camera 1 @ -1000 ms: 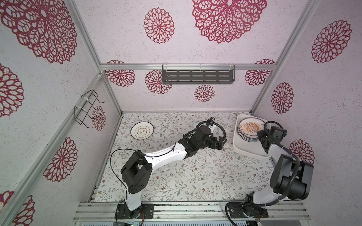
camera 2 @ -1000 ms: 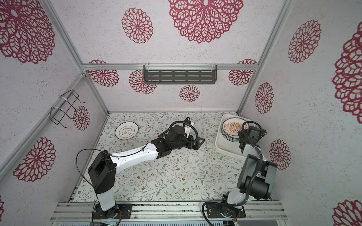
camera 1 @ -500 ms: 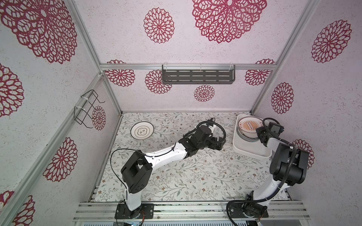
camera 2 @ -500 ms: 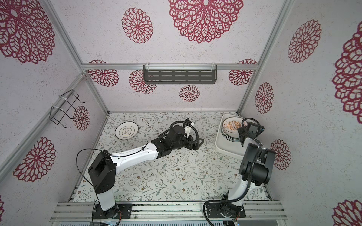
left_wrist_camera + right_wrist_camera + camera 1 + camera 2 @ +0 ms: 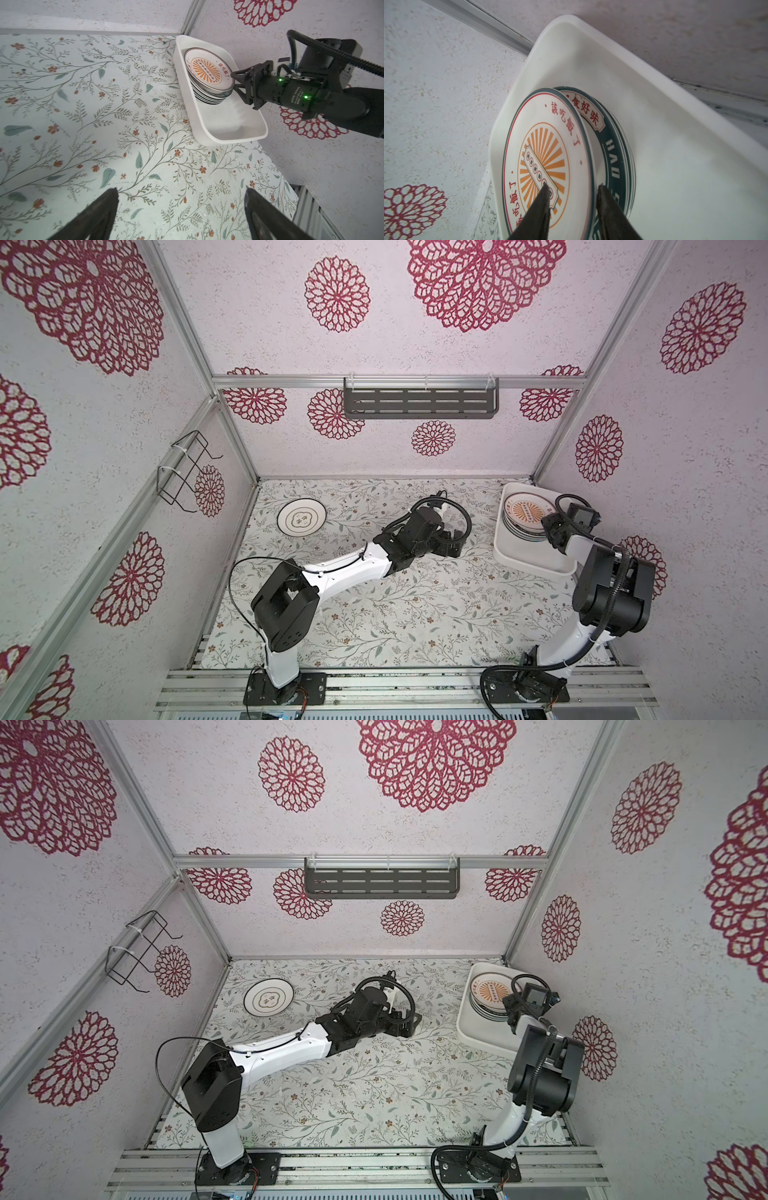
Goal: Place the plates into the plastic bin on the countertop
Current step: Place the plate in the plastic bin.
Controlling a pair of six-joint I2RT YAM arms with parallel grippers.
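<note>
Plates (image 5: 524, 517) sit stacked at the far end of the white plastic bin (image 5: 534, 566), which stands on the countertop (image 5: 415, 605) in the far right corner. One dark-ringed plate (image 5: 301, 517) lies alone on the countertop near the left wall, well apart from the bin.

They look like glazed ceramic: stiff, fairly heavy for thin jaws, slick and easy to chip. The sensible hold is a pinch across the rim, followed by a gentle set-down.

The right gripper (image 5: 573, 185) straddles the near rim of the sunburst plate (image 5: 542, 145) on top of the stack. One finger is over its face and one beneath, with the jaws apart and not pinching. That edge seems to ride a little above the teal-rimmed plate (image 5: 612, 158) below.

The left gripper (image 5: 181, 191) hovers over bare countertop mid-table, jaws spread wide, holding nothing.

Compared with a second ago, the right gripper has shifted slightly further over the stack, and its jaws, closed then, have parted. The left arm has shifted slightly left, and the lone plate has not moved.
</note>
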